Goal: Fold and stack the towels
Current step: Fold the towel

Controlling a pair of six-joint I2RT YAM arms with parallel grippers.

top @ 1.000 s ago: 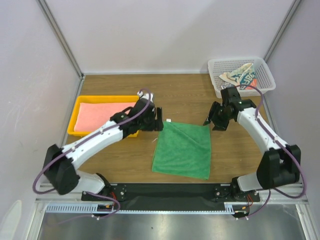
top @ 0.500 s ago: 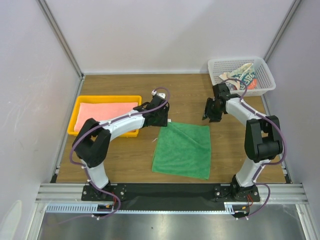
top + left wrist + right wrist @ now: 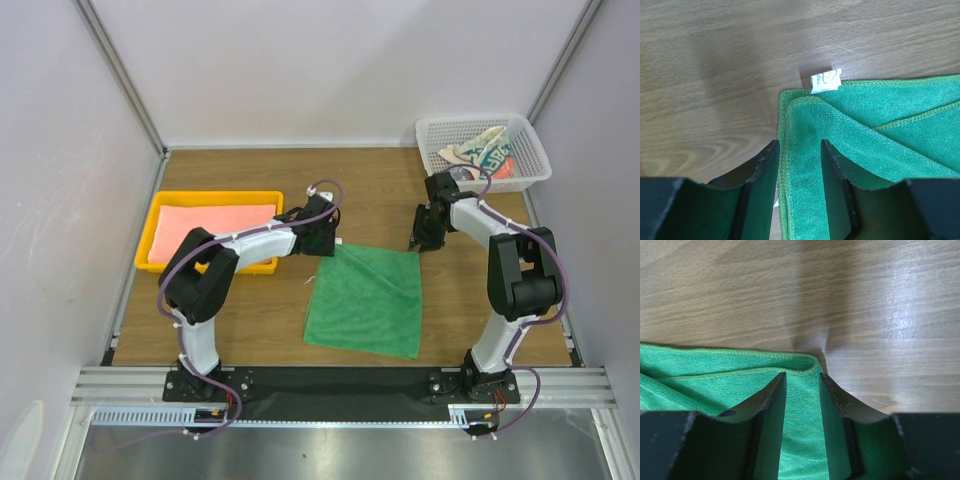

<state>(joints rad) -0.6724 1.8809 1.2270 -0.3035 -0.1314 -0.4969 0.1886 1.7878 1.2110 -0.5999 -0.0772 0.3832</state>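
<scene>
The green towel (image 3: 365, 300) lies folded flat on the table in front of the arms. My left gripper (image 3: 326, 243) is at its far left corner, jaws open and straddling the corner edge (image 3: 797, 145), next to the white tag (image 3: 825, 81). My right gripper (image 3: 419, 240) is at the far right corner, jaws open with the towel's folded corner between them (image 3: 802, 377). The salmon-pink towel (image 3: 212, 224) lies flat in the yellow tray (image 3: 150, 262). The white-and-teal patterned towel (image 3: 486, 152) sits crumpled in the white mesh basket (image 3: 530, 168).
The yellow tray stands just left of my left arm. The basket stands at the far right corner, behind my right arm. Frame posts and walls bound the table on the left, right and back.
Both grippers have moved in and down onto the far corners of the green towel. The towel itself has not moved.
</scene>
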